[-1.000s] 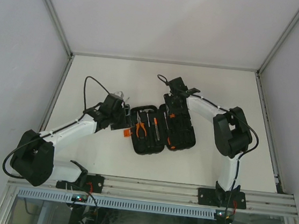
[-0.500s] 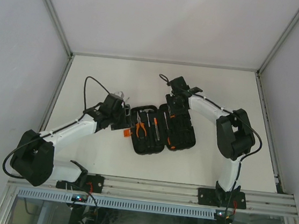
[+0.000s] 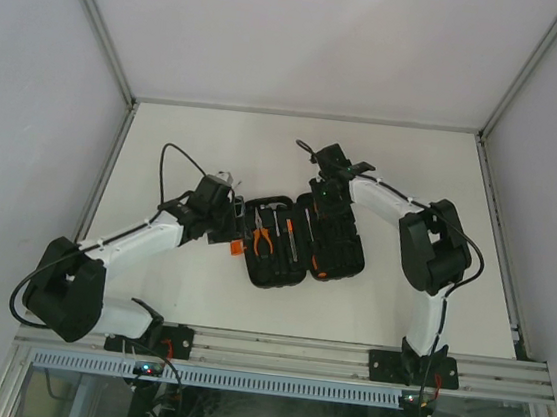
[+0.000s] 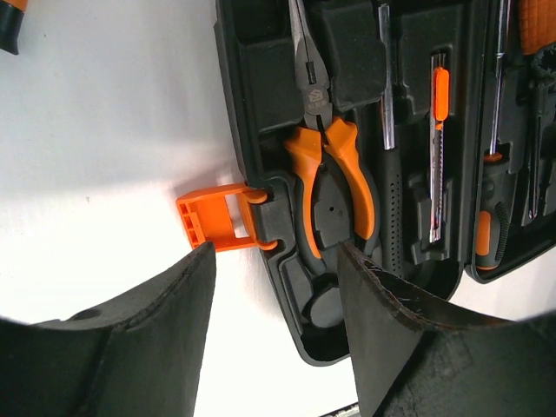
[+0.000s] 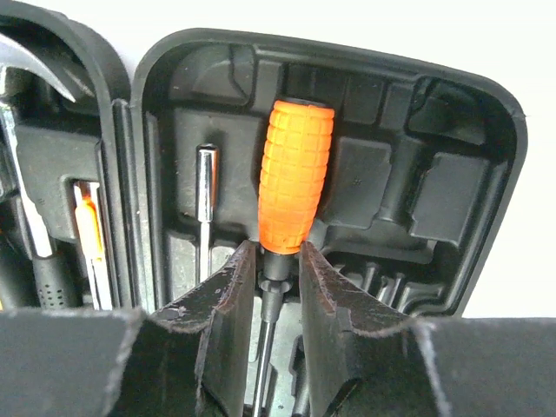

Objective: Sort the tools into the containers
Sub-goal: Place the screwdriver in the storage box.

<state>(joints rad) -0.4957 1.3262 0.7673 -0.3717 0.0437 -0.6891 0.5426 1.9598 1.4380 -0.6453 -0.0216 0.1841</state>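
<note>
The black plastic clamshell tool case (image 3: pixel 275 281) lies open in the middle of the white table (image 3: pixel 216 141), both halves flat, and an arm is at each side of it. On the left, the left gripper (image 4: pixel 274 252) hovers over the case's outer edge with its fingers spread wide and nothing between them. Below it are the orange plastic latch (image 4: pixel 217 221), sticking out onto the table, and the orange-handled pliers (image 4: pixel 334 187), seated in their moulded slot. Just beside the pliers lies a hammer with a steel shaft and black grip (image 4: pixel 391 200), then a slim steel tool with an orange slider (image 4: pixel 439 156).

Over on the right half, the right gripper (image 5: pixel 276 252) is down in the tray. Its fingers sit narrowly either side of the dark neck of the fat, ribbed orange-handled screwdriver (image 5: pixel 294 174), which lies in its slot. Whether they actually pinch it cannot be told.
</note>
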